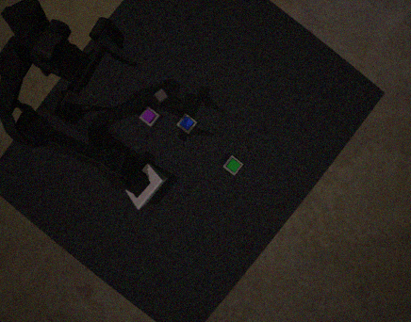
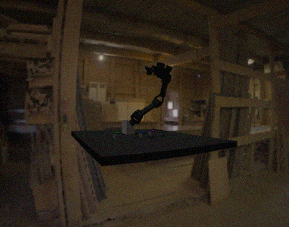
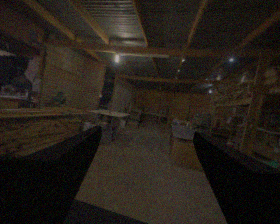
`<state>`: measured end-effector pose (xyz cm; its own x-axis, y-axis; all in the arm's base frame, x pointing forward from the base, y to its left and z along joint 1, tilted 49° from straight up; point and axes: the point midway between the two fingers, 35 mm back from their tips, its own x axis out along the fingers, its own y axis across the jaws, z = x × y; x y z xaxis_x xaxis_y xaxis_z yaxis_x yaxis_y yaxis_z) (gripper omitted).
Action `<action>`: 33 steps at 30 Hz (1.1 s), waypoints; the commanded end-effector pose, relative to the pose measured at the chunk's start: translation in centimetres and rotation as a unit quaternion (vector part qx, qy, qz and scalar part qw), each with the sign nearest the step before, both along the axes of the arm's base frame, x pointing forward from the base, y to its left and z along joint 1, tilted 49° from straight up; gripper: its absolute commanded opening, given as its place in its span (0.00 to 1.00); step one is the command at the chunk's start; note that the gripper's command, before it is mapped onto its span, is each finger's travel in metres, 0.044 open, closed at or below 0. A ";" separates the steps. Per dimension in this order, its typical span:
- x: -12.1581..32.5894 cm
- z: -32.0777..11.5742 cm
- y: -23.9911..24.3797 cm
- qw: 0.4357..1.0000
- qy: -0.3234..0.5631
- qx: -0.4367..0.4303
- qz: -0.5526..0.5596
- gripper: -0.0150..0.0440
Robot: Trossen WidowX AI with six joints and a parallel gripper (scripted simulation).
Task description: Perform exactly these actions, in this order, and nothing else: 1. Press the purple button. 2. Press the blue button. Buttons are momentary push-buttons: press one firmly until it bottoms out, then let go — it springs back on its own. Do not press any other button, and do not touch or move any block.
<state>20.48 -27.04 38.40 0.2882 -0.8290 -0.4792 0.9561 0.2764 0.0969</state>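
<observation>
Hanging our tool [image 2: 149, 70] way up over the tabletop [image 1: 273, 94], spread with nothing in it, since purple button [image 1: 149, 116] and blue button [image 1: 187, 123] aren't pressed yet.

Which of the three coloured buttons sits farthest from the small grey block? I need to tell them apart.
The green button. It sits alone, well away from the grey block, while the purple button and blue button lie close beside the block.

No text, label, brand, number or sign can be read in any view.
</observation>
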 end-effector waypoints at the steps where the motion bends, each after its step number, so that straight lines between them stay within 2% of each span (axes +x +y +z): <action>1: 2.6 -6.9 3.1 0.980 0.110 0.089 0.140 0.93; 5: 3.7 -12.6 7.4 0.926 0.189 0.170 0.278 0.93; 9: 3.5 -17.5 12.9 0.839 0.242 0.255 0.416 0.93; 14: 1.3 -21.8 21.1 0.683 0.253 0.367 0.579 0.93; 18: -1.8 -22.9 28.2 0.530 0.199 0.462 0.683 0.93; 19: -2.4 -22.8 29.2 0.506 0.184 0.476 0.695 0.93; 30: -2.5 -22.8 29.6 0.498 0.179 0.481 0.699 0.93; 33: -2.3 -24.0 30.9 0.493 0.180 0.488 0.697 0.80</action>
<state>18.24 2.60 15.45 0.0222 0.7161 -0.6977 -0.1051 0.6956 0.7107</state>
